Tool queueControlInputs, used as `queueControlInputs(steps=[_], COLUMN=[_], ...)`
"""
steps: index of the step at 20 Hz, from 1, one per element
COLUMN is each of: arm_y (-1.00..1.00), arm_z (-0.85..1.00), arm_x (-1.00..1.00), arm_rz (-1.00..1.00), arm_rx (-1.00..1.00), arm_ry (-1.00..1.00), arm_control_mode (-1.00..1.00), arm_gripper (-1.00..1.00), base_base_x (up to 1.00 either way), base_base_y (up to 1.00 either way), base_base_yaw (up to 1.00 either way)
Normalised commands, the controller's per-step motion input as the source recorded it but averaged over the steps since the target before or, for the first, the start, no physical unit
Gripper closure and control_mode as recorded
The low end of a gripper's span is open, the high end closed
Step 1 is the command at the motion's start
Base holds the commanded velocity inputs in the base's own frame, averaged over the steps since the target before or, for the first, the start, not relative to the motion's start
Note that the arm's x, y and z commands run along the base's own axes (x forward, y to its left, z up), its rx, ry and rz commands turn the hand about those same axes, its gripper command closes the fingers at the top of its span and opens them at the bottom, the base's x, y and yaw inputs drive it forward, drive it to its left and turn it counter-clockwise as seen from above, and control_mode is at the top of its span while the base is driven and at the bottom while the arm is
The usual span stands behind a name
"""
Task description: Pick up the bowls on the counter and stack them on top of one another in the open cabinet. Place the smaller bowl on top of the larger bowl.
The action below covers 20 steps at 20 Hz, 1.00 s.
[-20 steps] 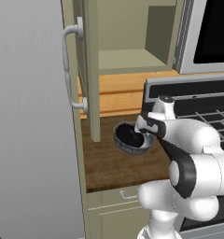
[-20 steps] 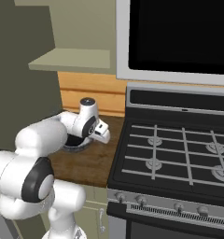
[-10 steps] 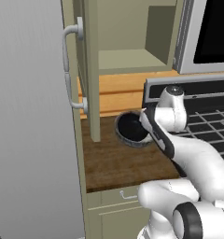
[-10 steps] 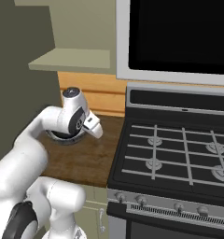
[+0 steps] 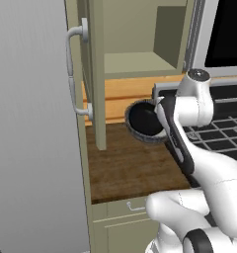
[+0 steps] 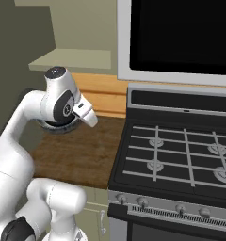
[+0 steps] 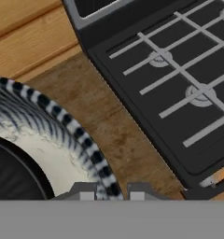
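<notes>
From my hand camera I see the gripper [image 7: 111, 190] closed tight on the rim of the larger bowl [image 7: 62, 140]; one finger tip is on the inner side of the striped wall and the other on the outer side. The smaller bowl [image 7: 13, 175] sits inside the larger one, its black inside low at the left of this view. Both bowls are above the counter [image 7: 109, 121], and I cannot tell if they touch it. In the left base view the stacked bowls are near the back of the counter, in front of the orange wood wall [image 5: 120, 94], with the stove [image 5: 219, 128] just to the right. The open cabinet [image 5: 135, 64] is above, its shelf bare, its door [image 5: 93, 74] swung out to the left.
</notes>
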Motion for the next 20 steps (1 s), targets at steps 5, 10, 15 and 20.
queueControlInputs(steps=[5,10,15,20], arm_y=[0.00,0.07,0.00,0.00], arm_z=[1.00,0.47,0.71,0.94], arm_x=[-0.25,0.24,0.04,0.01], arm_rz=[-0.19,-0.14,-0.07,-0.03], arm_rx=[0.01,0.07,0.19,0.04], arm_ry=[-0.24,-0.15,-0.13,-0.05], arm_control_mode=[-1.00,-1.00,-1.00,-1.00], arm_gripper=[1.00,1.00,1.00,1.00], base_base_x=[0.00,0.00,0.00,0.00], base_base_y=[0.00,0.00,0.00,0.00], base_base_yaw=[0.00,0.00,0.00,0.00])
